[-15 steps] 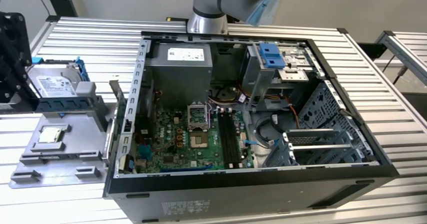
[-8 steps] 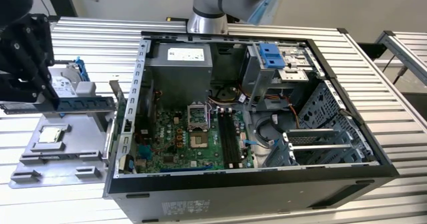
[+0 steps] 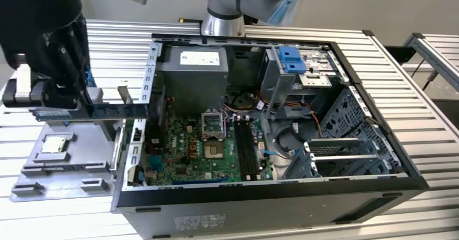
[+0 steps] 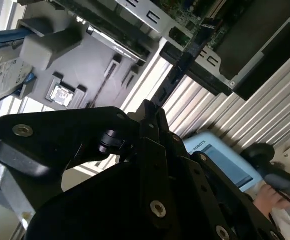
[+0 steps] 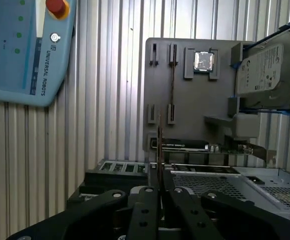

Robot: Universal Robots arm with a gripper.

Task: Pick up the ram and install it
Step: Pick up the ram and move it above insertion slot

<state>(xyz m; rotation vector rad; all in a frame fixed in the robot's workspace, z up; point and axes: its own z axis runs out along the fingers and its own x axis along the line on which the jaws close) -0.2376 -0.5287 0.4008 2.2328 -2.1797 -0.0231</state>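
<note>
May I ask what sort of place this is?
Probably a robotics lab for computer assembly: an open computer case on a slatted metal table, a grey parts fixture and a teach pendant.

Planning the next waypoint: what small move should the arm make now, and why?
Probably carry the ram over to the case: the gripper is shut on it, edge-on, near the tray, and the motherboard slots look empty.
</note>
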